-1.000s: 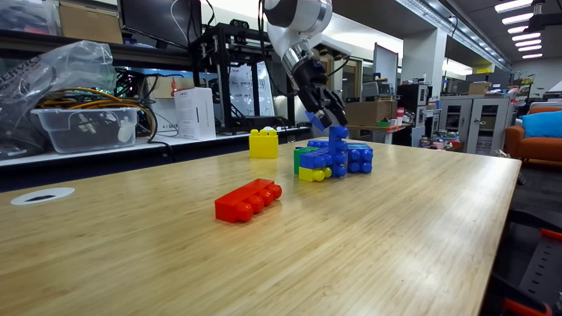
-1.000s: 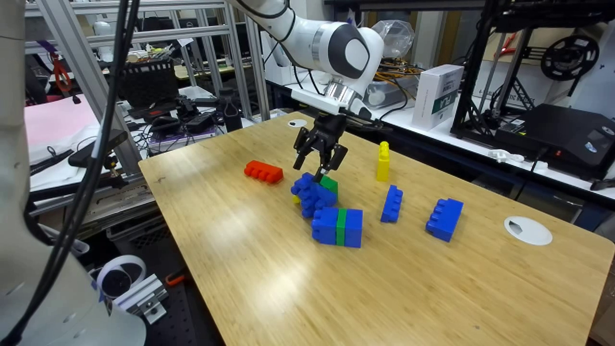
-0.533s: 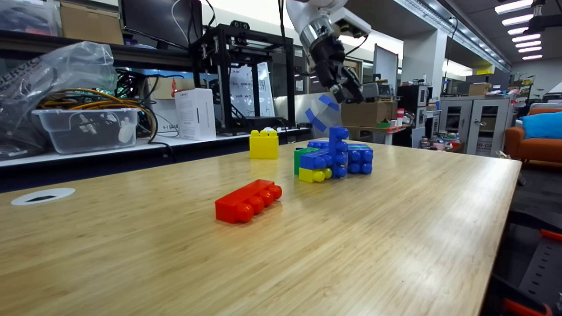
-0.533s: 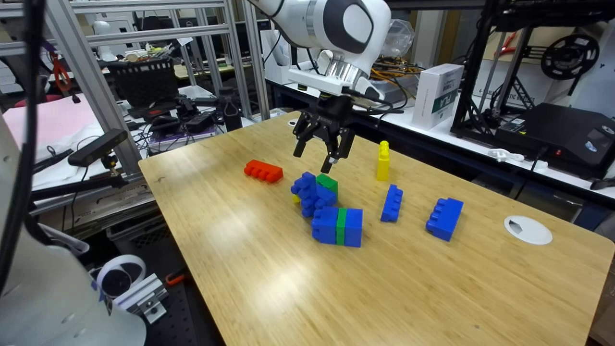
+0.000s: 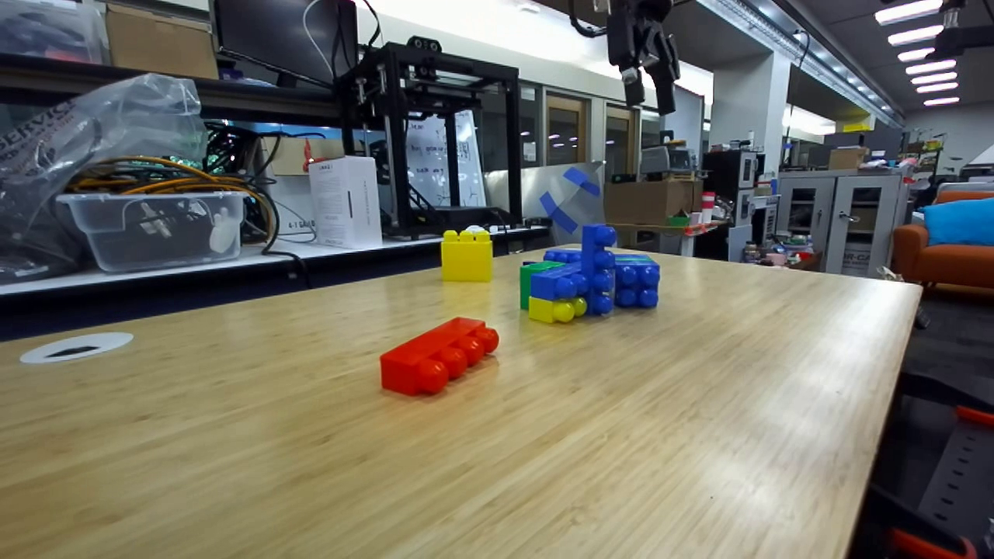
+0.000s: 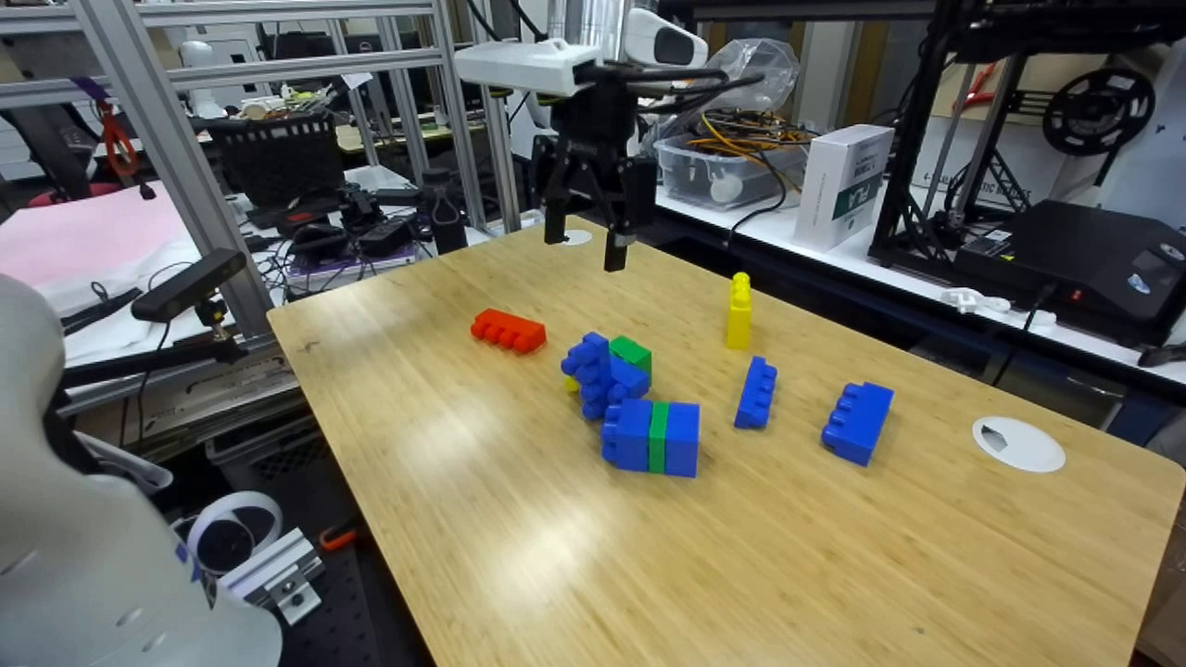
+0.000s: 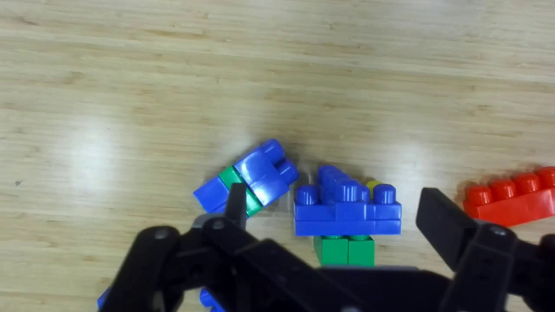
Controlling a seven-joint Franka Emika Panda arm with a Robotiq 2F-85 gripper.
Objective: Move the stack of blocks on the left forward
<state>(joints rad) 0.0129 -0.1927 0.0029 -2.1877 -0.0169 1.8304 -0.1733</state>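
Metal framing [image 6: 389, 61] crosses the room behind and left of the stack of blocks [image 6: 600, 375] in an exterior view, and a glossy desk [image 6: 834, 556] of pale, grained wood spreads out under the stack. In both exterior views a flat red brick [image 6: 508, 332] lies left of the stack, 4 studs along its side. Next comes the stack itself, resting on the desk: a mostly blue clump, with 1 upright blue brick [image 5: 592, 268] turning its 4 studs outward and another blue piece [image 5: 553, 284] beside it, above a yellow piece [image 5: 550, 310] low at the base; a green piece [image 7: 344, 251] juts out past the blue. Well above the stack hangs the hand [image 6: 585, 243], released, its jaws standing wide apart; the wrist view shows the stack between them, below. Just in front of the stack and a little to its right in an exterior view sits a banded block [image 6: 639, 437], blue with a green stripe. Farther right of the stack, in an exterior view, come a yellow brick [image 6: 738, 317], a narrow blue brick [image 6: 756, 394], a white box [image 6: 843, 185] well behind the stack, a wider blue brick [image 6: 857, 423], a white disc [image 6: 1028, 446] in the desk and a dark spool [image 6: 1100, 111].
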